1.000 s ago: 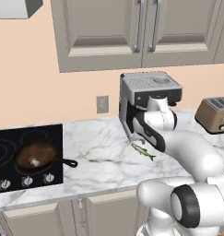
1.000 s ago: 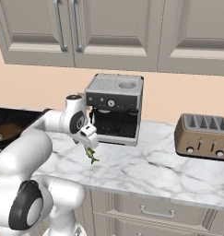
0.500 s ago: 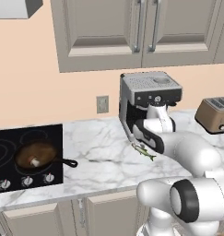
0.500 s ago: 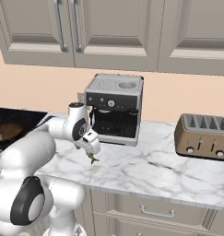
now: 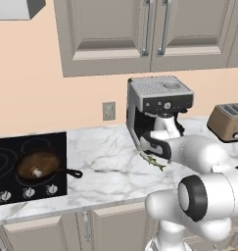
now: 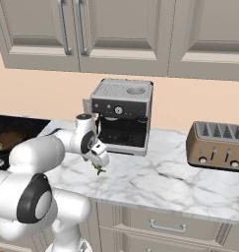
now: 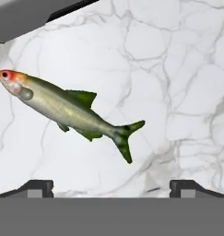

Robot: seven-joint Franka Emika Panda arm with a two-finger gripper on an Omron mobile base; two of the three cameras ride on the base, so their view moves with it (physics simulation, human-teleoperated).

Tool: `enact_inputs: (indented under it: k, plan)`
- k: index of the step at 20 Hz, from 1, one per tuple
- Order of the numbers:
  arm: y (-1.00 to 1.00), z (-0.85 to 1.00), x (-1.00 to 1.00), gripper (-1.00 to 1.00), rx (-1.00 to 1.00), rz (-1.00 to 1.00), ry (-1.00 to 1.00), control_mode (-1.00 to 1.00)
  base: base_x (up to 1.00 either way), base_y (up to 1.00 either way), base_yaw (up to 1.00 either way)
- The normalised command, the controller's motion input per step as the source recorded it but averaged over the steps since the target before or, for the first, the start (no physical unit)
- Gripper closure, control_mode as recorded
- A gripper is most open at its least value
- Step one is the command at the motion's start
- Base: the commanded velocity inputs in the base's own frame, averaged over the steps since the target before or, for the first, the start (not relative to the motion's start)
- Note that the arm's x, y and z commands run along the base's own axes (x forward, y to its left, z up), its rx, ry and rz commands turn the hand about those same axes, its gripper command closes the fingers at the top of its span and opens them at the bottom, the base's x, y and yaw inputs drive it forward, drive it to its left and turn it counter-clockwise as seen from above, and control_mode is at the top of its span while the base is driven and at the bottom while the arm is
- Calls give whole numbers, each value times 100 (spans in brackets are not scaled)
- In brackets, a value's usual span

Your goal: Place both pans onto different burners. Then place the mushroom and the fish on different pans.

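I see a white marble desk (image 5: 106, 162) with grey veins running wall to wall, peach wall behind, grey cabinets (image 5: 140, 29) above and grey drawers (image 6: 165, 226) under the desk edge. A grey hood corner (image 5: 17, 7) shows top left in the left base view. Outlet (image 5: 109, 111) on the wall just left of the coffee machine (image 5: 157, 105), which stands on the desk against the wall. Bronze toaster (image 6: 218, 145) sits on the desk well to the right of it.

Black cooktop (image 5: 8, 186) is set into the desk at the far left, with silver knobs (image 5: 28, 192) along its front edge. Brown pan (image 5: 39, 164) sits on a burner (image 5: 0, 164) area there, handle pointing right toward the marble. Mushroom (image 5: 37, 172) lies inside that pan, near the front. In the right base view I see the pan's edge at far left (image 6: 5, 140).

Fish (image 7: 62, 108) lies flat on bare marble in front of the coffee machine, well apart from the cooktop; in the hand view its head points upper left, tail lower right. I also see it in the left base view (image 5: 154, 162) and just a bit of it under the hand in the right base view (image 6: 98, 170).

Pincer (image 7: 111, 188) hangs over the fish, jaws spread fully wide, tips either side of the frame bottom, nothing gripped, not touching the fish.
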Motion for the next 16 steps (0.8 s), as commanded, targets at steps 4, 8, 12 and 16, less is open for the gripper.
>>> enact_inputs:
  k: [4,8,12,16]
  plan:
    - [-1,-15,33,-100,0,3,0,-100,0,0,0]
    - [0,-10,19,-100,0,8,0,-100,0,0,0]
    - [-1,-12,0,-100,0,15,0,-100,0,0,0]
    - [0,-18,1,-100,0,16,0,-100,0,0,0]
